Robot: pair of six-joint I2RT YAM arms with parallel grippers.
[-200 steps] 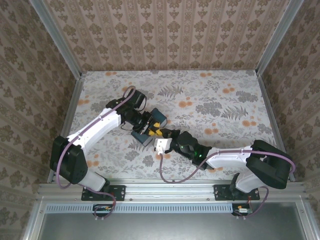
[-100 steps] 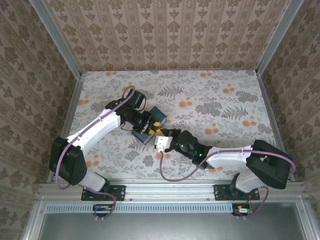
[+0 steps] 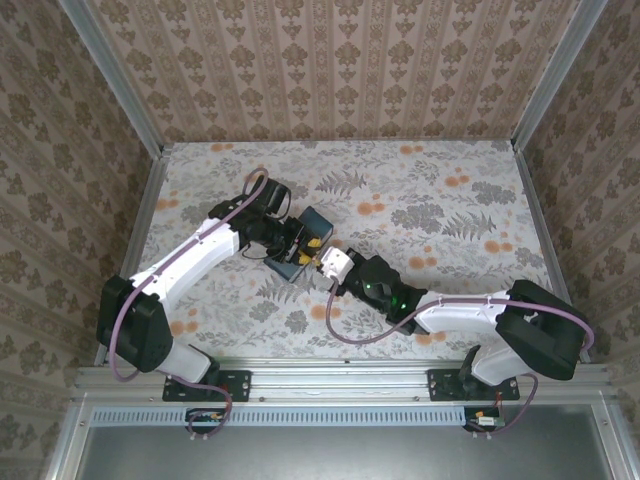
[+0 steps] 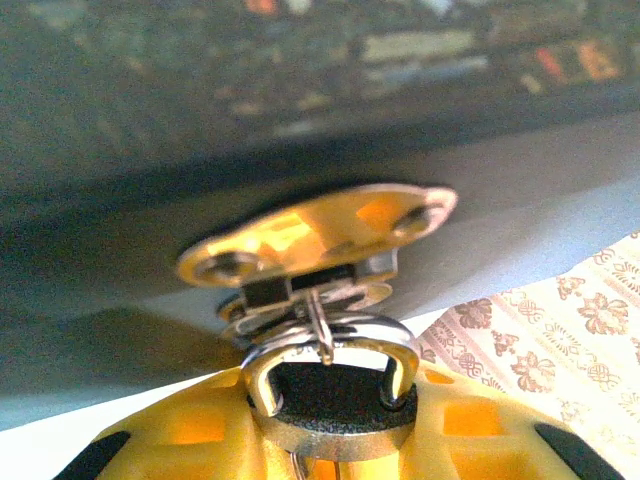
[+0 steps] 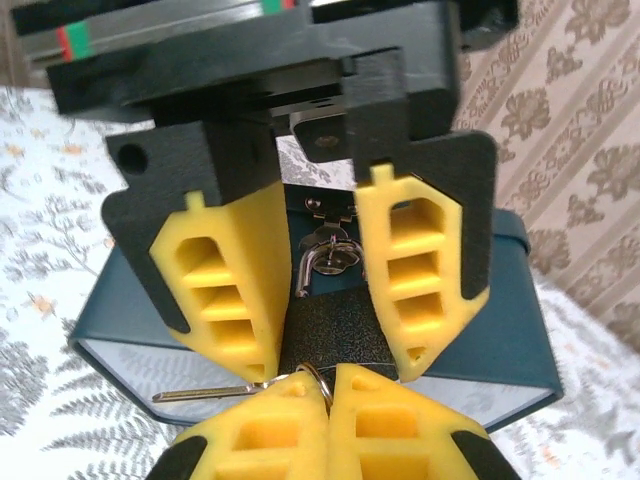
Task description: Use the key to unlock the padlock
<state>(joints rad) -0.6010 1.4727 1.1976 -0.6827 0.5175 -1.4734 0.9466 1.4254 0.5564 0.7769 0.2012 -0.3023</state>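
**Worktop**: floral-print surface, with patterned wall panels on three sides. The left arm and the right arm reach in from opposite sides. Their wrists meet at the tin, left of the middle.

**Tin**: dark blue, rectangular, lying on the worktop with its lid down. Contents cannot be seen. The hasp sits on the wall facing the right wrist camera.

**Left pincer**: closed on the padlock, with one yellow pad touching each side of the dark body. The padlock hangs upright against the tin's front wall. Its shackle is threaded through the hasp. In the left wrist view both shackle legs enter the body.

**Right pincer**: pads pressed together, with the key ring pinched at the tips. The tips are just under the padlock's base; I cannot tell whether they touch it. The key is thin and pale. It sticks out sideways from the ring, roughly level, below the left pincer's yellow pad on that side. The keyhole is hidden.

**Change over the last second, top view:**
- The right wrist's white camera housing has moved away from the near edge.
- It now sits beside the tin's right-hand long side, farther from the near corner than before.
- The left arm and the tin are in about the same place.
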